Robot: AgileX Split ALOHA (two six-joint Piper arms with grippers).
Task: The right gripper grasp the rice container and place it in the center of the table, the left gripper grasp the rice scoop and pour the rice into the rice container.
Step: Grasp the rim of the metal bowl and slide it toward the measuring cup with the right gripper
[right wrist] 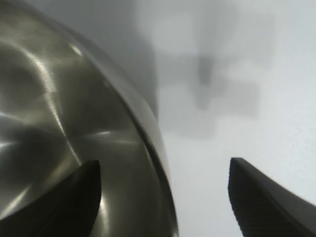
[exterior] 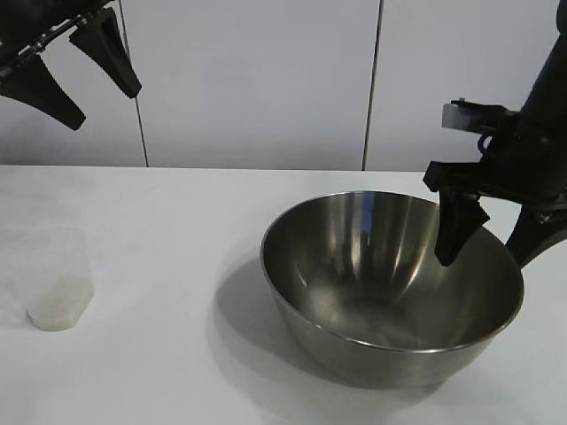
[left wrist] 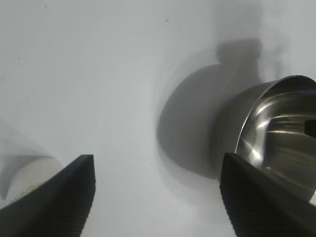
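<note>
The rice container [exterior: 372, 274], a large shiny steel bowl, stands on the white table [exterior: 159, 204], right of the middle. My right gripper [exterior: 496, 235] straddles its right rim: one finger reaches inside the bowl and the other stays outside. In the right wrist view the rice container [right wrist: 59, 98] shows its rim between the wide-apart jaws of the right gripper [right wrist: 165, 197], which do not touch it. The rice scoop [exterior: 58, 279], a cloudy plastic cup, stands at the far left with rice [exterior: 55, 310] in its bottom. My left gripper [exterior: 84, 75] hangs open high above it, holding nothing.
White wall panels [exterior: 257, 80] rise behind the table. In the left wrist view the left gripper [left wrist: 158, 197] looks down on bare tabletop between the rice scoop [left wrist: 24, 173] and the rice container [left wrist: 281, 128].
</note>
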